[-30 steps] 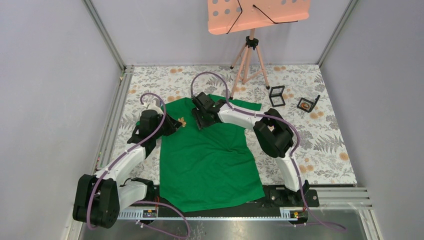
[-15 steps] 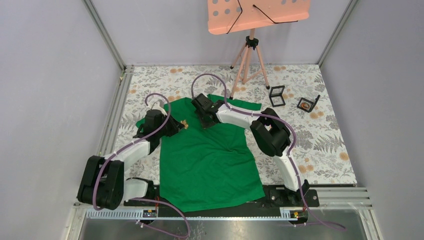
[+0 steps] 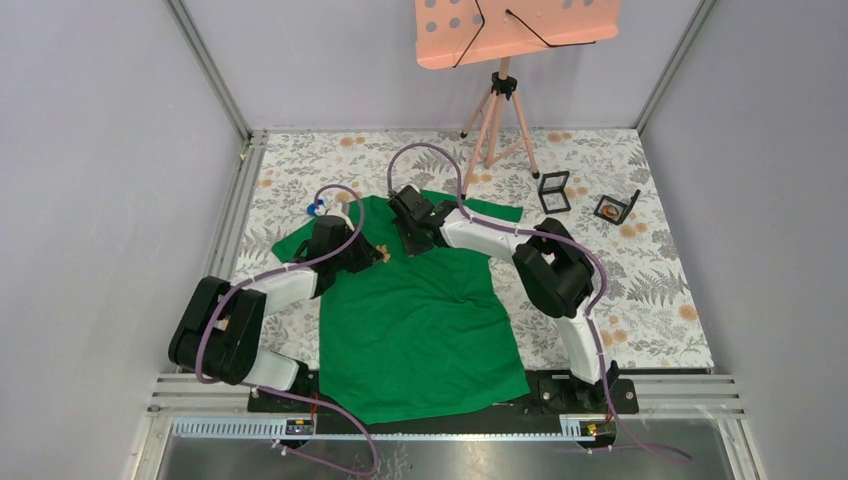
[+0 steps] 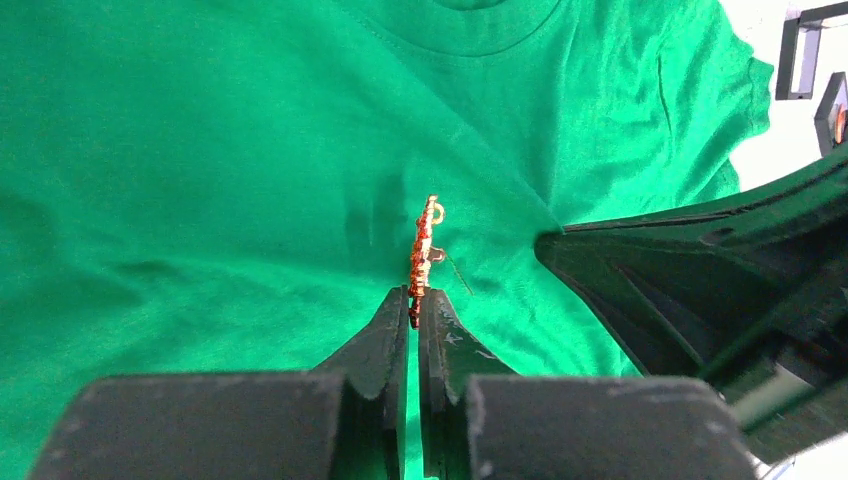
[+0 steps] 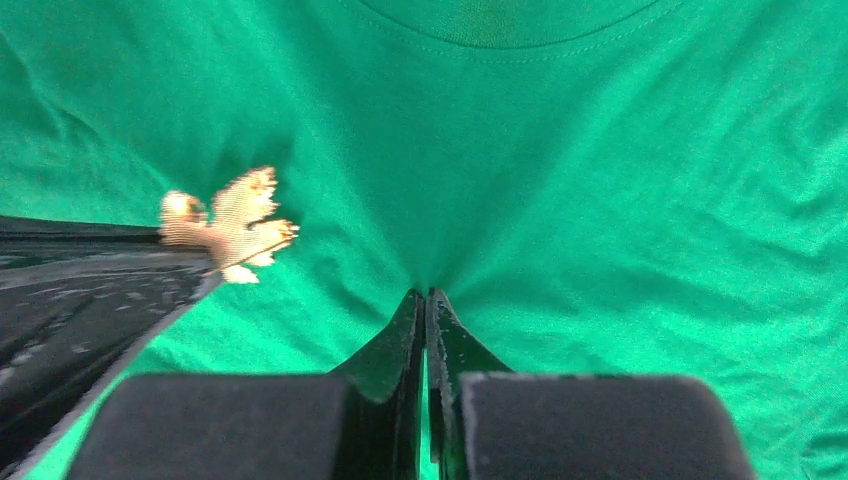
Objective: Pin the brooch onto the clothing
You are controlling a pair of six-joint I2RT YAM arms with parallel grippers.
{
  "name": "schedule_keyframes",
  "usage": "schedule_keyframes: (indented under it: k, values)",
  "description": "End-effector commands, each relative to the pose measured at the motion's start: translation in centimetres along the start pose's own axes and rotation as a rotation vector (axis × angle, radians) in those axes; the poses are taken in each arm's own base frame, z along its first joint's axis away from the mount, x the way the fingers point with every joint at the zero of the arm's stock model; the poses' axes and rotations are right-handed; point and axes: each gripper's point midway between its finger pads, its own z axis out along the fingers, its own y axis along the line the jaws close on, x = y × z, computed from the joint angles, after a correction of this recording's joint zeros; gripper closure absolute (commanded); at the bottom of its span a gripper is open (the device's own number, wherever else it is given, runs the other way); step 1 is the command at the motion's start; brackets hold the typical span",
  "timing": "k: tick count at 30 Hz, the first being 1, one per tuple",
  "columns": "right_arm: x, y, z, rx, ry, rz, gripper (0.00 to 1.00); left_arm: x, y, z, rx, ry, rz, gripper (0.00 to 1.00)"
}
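the left gripper [image 4: 414, 300] was seen clamped on the gold brooch [image 4: 424, 255], which was held edge-on just above the chest of the green t-shirt [image 3: 420, 320]. a fold of fabric below the collar was pinched in the closed right gripper [image 5: 425, 297].

You have bright, even light with soft shadows. In your right wrist view the brooch [image 5: 230, 225] at nine o'clock is blurred and washed pale.

Floral tabletop [image 3: 660, 290]. Salmon music stand [image 3: 515, 30] on tripod, far edge. Black open frame [image 3: 553, 191] far right; beside it, black case [image 3: 616, 207] holding something orange.
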Motion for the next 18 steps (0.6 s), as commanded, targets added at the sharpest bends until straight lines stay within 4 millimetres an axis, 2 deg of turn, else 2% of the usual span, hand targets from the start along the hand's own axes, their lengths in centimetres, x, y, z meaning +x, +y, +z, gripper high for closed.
schedule_keyframes:
  k: [1, 10, 18]
  values:
    - [-3.2, 0.6, -3.4, -0.053, -0.109, 0.047, 1.0, -2.9, -2.6, 1.0, 0.035, -0.092, 0.025, 1.0]
    - [-3.7, 2.2, -5.0, -0.156, -0.141, 0.057, 1.0, -2.3, -2.7, 2.2, 0.02, -0.065, 0.034, 1.0]
    - [-3.0, 4.1, -5.2, -0.272, -0.122, 0.042, 1.0, -2.1, -2.9, 2.8, 0.023, -0.048, 0.038, 1.0]
